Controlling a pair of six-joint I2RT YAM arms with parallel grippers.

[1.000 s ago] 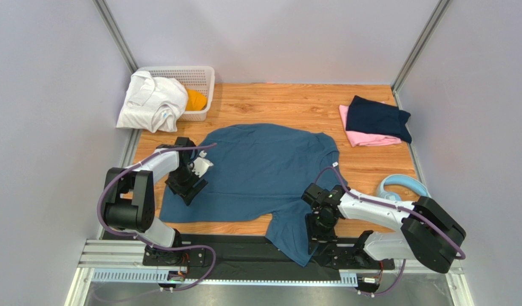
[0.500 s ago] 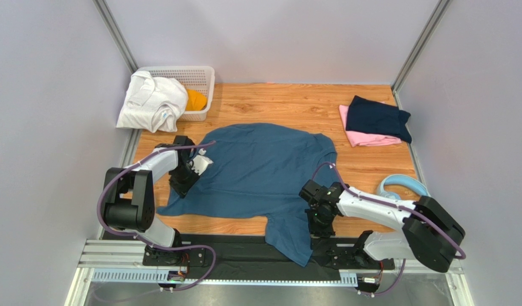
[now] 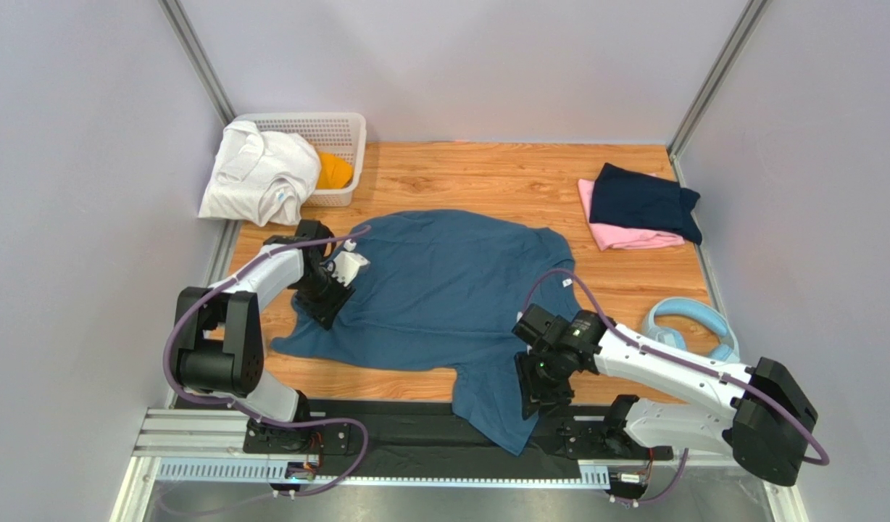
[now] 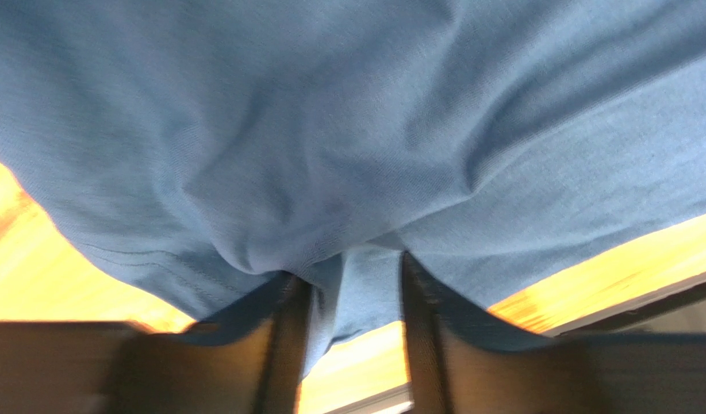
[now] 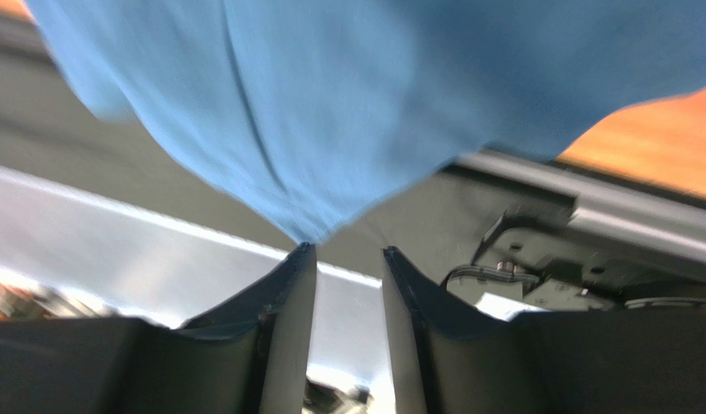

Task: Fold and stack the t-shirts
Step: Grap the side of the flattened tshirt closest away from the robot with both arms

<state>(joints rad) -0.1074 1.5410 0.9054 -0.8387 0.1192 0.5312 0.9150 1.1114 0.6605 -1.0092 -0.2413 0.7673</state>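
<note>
White garment (image 3: 253,174) drapes over the basket's (image 3: 335,120) left side, with an orange garment (image 3: 332,171) inside. Left gripper (image 4: 352,267) is opening over a bunched fold at the left edge of the slate-blue t-shirt (image 3: 449,294), which lies spread mid-table with its near part hanging over the front edge. Right gripper (image 5: 348,250) is rising there, a cloth tip touching one finger; I cannot tell whether it grips. Far right, the navy shirt (image 3: 643,201) lies folded on the pink shirt (image 3: 624,236).

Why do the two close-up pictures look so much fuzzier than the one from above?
Top external view: sharp, evenly lit, only soft shadows. Left wrist view: the blue t-shirt is fairly sharp, but the left claw is dark and out of focus, and the wooden table glares yellow. Right wrist view: smeared throughout, probably motion blur.
</note>
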